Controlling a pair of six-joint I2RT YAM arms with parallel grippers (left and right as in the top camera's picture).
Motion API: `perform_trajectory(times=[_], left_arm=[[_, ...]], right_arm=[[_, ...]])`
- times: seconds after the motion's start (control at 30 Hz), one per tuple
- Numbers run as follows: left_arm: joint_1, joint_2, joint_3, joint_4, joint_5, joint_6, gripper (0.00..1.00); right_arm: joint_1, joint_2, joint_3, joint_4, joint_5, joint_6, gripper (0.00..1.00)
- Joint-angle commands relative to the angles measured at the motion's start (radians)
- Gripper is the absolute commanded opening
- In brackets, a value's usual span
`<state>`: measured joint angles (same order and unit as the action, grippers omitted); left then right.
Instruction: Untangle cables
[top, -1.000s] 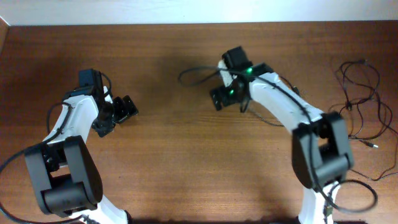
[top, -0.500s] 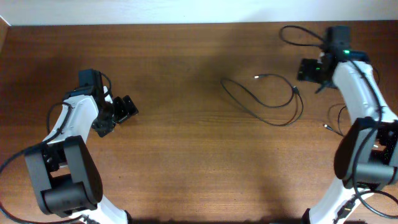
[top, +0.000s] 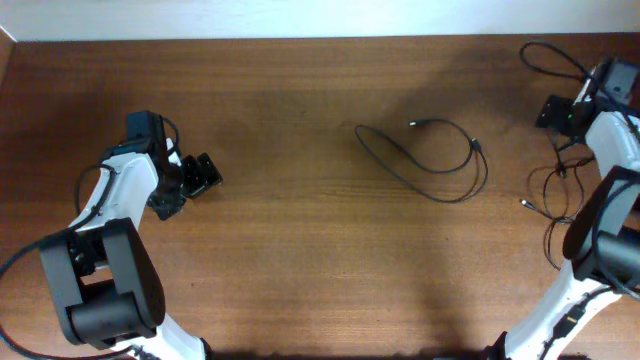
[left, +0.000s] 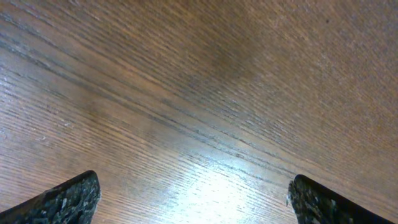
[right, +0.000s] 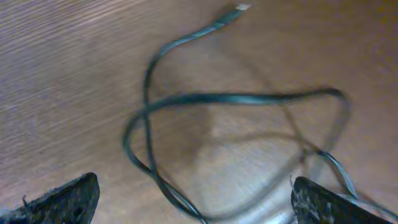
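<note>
Overhead, loose cable: one thin black loose cable (top: 477, 147) lies by itself in an open loop mid-tabletop (top: 300, 260). Its silvery plug (top: 414, 124) is at the loop's upper side, and it touches no other cord.
Bundle: well to the right of the loose cable, several more cords (top: 556, 186) cross one another in a bundle. One plug tip (top: 523, 203) pokes back toward the loop.
Upper strand: up and right of the loose cable, the right arm's own cable curls near the tabletop's back edge.
Right wrist view: a cord (right: 236, 98) folds over itself under the camera, with at least one crossing. Which overhead strand it is, I cannot tell.
Right fingers: the right fingers (right: 65, 200) are spread wide with nothing between them, above that crossing and far right of the loose cable.
Left fingers: the left fingers (left: 62, 200) are far left of the loose cable, wide apart and empty. Only bare wood is below them.
Progress: probably one cord is separated and the bundle is not yet sorted.
Risk, double grab: closing over the crossing could pinch two strands at once, so a pull would drag the whole bundle.
Risk, tightening: tugging a middle section instead of a plug end may cinch the knot.
Risk, edge: the bundle sits close to the right edge, so an outward pull could sweep cords off the tabletop.
</note>
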<state>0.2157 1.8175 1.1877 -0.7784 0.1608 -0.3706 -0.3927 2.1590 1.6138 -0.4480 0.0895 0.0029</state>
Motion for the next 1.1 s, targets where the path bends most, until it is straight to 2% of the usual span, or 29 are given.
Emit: perform_trajectory(times=[0.0, 0.03, 0.17, 0.23, 0.53, 0.63, 0.8, 0.9, 1.07], left_arm=[[0.001, -0.017, 0.012, -0.001, 0.007, -0.003, 0.99], [0.001, -0.017, 0.012, -0.001, 0.007, -0.003, 0.99], [0.001, -0.017, 0.012, -0.001, 0.007, -0.003, 0.99], [0.001, -0.017, 0.012, -0.001, 0.007, -0.003, 0.99], [0.001, -0.017, 0.012, -0.001, 0.007, -0.003, 0.99], [0.001, -0.017, 0.012, -0.001, 0.007, -0.003, 0.99], [0.001, -0.017, 0.012, -0.001, 0.007, -0.003, 0.99], [0.001, -0.017, 0.012, -0.001, 0.007, -0.003, 0.99], [0.001, -0.017, 0.012, -0.001, 0.007, -0.003, 0.99]], right_arm=[[0.006, 0.058, 0.01, 0.016, -0.118, -0.085, 0.98], [0.006, 0.068, 0.01, 0.006, -0.158, -0.085, 0.99], [0.006, 0.071, 0.009, -0.059, -0.401, -0.085, 0.84], [0.011, 0.071, 0.009, -0.09, -0.472, -0.085, 0.84], [0.052, 0.063, 0.009, -0.26, -0.475, -0.07, 0.84], [0.052, 0.008, 0.036, -0.295, -0.423, -0.07, 0.98], [0.051, -0.053, 0.057, -0.339, -0.174, -0.071, 0.98], [0.067, -0.085, 0.058, -0.369, -0.163, -0.071, 0.98], [0.111, -0.27, 0.058, -0.489, -0.156, -0.038, 0.98]])
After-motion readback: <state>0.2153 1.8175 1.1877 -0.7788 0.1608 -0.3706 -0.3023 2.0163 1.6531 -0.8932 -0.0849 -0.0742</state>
